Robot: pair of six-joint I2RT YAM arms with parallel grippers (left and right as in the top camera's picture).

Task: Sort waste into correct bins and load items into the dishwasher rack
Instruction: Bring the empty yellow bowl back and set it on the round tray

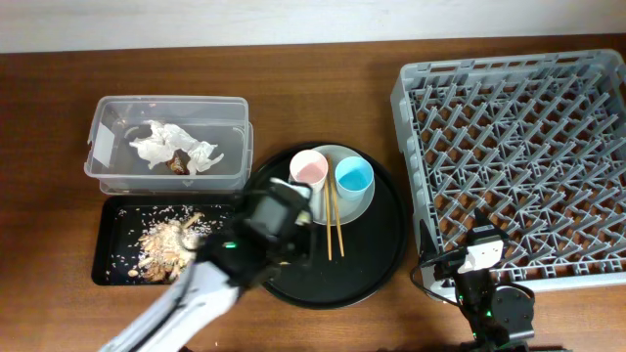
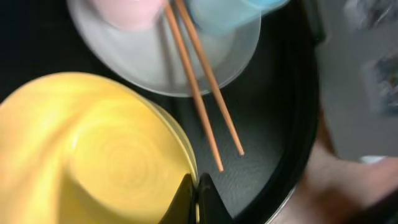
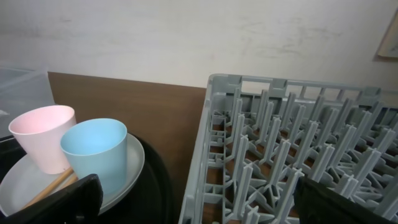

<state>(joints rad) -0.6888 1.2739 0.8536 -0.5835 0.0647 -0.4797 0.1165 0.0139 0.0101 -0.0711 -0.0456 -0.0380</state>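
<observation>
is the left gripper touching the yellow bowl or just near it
Touching. In the left wrist view, the left gripper has its two dark fingertips pinched on the rim of the yellow bowl, with no gap showing.

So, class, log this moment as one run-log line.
left tool: shut on yellow bowl rim | right tool: open | dishwasher rack: empty

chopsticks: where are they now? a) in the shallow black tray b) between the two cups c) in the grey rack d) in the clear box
b: the chopsticks lie between the pink cup and blue cup, one end on the plate, the other on the round black tray.
</observation>
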